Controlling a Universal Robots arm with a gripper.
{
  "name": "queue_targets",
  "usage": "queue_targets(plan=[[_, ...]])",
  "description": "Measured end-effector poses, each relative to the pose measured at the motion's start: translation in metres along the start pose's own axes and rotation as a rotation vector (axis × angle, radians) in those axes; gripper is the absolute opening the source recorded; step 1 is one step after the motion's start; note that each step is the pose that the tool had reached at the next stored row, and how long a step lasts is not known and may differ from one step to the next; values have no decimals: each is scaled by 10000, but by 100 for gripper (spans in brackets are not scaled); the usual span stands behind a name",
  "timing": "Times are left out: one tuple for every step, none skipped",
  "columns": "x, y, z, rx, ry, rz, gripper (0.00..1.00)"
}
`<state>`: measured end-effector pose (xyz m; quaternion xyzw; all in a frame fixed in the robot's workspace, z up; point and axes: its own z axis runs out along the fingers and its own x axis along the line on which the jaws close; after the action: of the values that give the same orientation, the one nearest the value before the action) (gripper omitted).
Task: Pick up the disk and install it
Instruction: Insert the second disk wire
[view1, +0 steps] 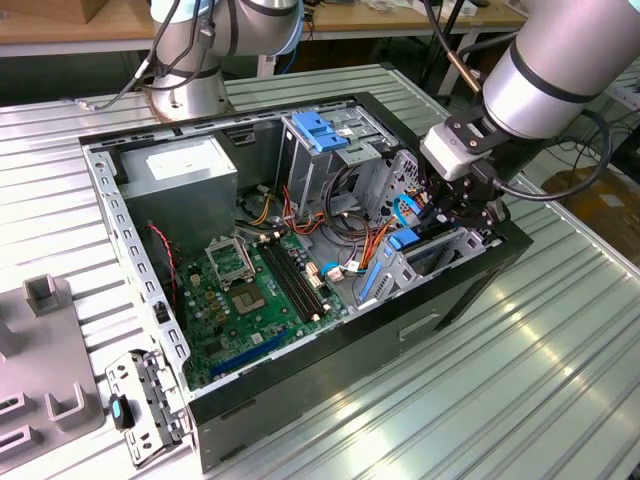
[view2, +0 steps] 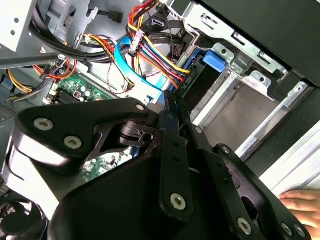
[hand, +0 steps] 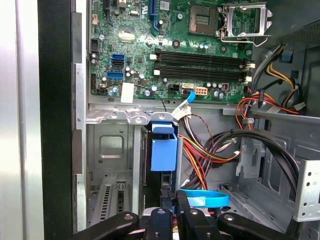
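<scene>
The disk (hand: 163, 150) stands on edge in the drive bay (hand: 112, 150) at the case's front corner, a dark slab with a blue plastic rail tab on its end. In the second wrist view the disk (view2: 197, 82) lies just past my fingertips, its blue tab against the bay's metal frame. My gripper (hand: 172, 202) is shut just short of the disk's near edge. In the exterior view the gripper (view1: 452, 215) reaches down into the case on the exterior view's right, above the disk's blue tab (view1: 404, 240).
The open case (view1: 300, 380) holds a motherboard (view1: 250, 290), a grey power-supply box (view1: 185, 170), a metal cage with a blue top (view1: 320, 130) and cable bundles (hand: 210, 150) beside the bay. A second robot base (view1: 190, 90) stands behind. A person's hand (view2: 300, 205) rests outside the case.
</scene>
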<state>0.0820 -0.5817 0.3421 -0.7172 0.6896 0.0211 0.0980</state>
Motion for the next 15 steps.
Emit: queue_targets(plan=[[2, 1, 6, 0, 3, 0, 16], [4, 1, 11, 0, 3, 0, 16], [7, 2, 12, -1, 5, 0, 16], [7, 1, 13, 0, 4, 0, 16], [7, 1, 14, 0, 2, 0, 16], [7, 2, 14, 0, 3, -1, 16], [7, 1, 13, 0, 1, 0, 16], [5, 0, 5, 1, -6, 0, 16], [-4, -6, -51, 1, -1, -1, 24], [-15, -13, -116, 1, 0, 0, 24], [-22, -18, -155, 0, 2, -1, 24], [-23, -19, -165, 0, 3, -1, 24], [-23, -19, -164, 1, -1, -1, 24], [-23, -19, -164, 1, 0, 0, 24], [-23, -20, -164, 0, 0, 0, 22]])
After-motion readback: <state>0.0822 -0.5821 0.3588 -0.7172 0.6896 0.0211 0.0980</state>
